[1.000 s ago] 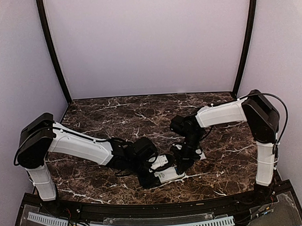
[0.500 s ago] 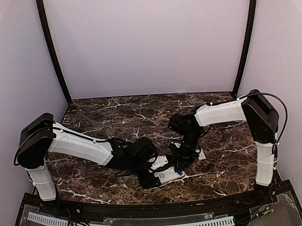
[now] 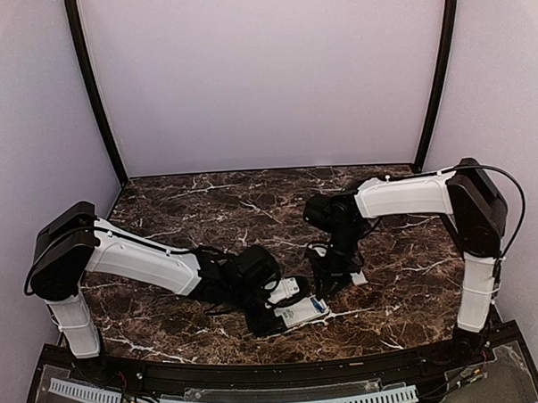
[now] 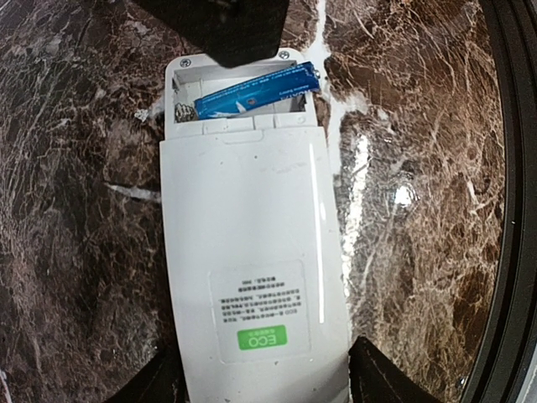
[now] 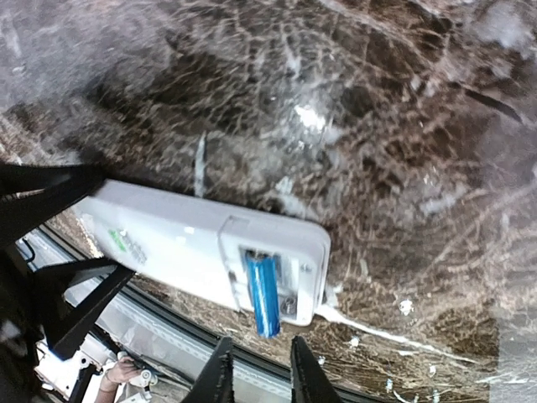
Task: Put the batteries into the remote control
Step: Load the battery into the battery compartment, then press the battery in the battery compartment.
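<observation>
So, top view first: the remote control [image 3: 302, 312] lies on the dark marble table [image 3: 207, 204] close to the front edge, between the two arms. The left gripper [image 3: 276, 315] has one end of it clamped. The right gripper [image 3: 331, 284] hangs just behind the other end, pointing down. The speck of blue at that end is a battery [image 3: 319, 304].

Left wrist view: the remote control [image 4: 252, 252] is back side up, with the green ECO sticker [image 4: 262, 337] nearest the camera. The black fingers [image 4: 379, 384] press in on both long sides, so the hold looks firm. The battery compartment [image 4: 189, 88] at the far end is open. One blue battery [image 4: 256, 91] is in it, but it's slanted rather than seated. Its left end sits down near the spring [image 4: 179, 112], and its right end rides up over the compartment wall and pokes past the remote's edge. The dark body of the right gripper fills the top of the frame, just above the compartment.

Right wrist view: it looks down on the same open bay, and the battery [image 5: 264, 294] lies in it with its near end jutting over the remote's edge. The right gripper [image 5: 260, 378] has its fingers only a narrow gap apart, holding nothing. They sit just off the battery's tip, not touching it.
</observation>
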Robot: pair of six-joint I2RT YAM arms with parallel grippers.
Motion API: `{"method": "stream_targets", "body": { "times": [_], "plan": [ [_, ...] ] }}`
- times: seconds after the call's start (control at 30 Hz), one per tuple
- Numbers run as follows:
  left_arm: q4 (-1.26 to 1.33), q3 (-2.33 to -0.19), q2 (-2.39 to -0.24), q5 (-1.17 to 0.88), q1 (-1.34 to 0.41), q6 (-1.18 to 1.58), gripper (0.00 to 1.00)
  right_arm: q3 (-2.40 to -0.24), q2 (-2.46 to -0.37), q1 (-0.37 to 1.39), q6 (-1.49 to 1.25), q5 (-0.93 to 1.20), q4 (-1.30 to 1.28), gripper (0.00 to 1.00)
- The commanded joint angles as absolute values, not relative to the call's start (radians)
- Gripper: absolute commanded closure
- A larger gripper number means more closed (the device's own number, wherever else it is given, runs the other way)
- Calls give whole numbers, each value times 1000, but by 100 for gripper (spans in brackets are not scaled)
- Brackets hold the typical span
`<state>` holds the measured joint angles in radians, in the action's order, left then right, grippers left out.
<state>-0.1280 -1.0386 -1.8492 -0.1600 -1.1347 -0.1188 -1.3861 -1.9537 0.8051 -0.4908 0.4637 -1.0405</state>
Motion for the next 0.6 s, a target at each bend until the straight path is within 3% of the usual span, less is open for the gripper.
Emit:
{"method": "stream_targets", "body": {
  "times": [0.0, 0.57],
  "plan": [
    [-181, -1000, -1858, -162, -1138, -120, 34, -1314, -1871, 810, -504, 460, -1064, 81],
    [-187, -999, -1858, -156, -1138, -121, 34, -1171, -1855, 828, -603, 556, -871, 85]
  ]
}}
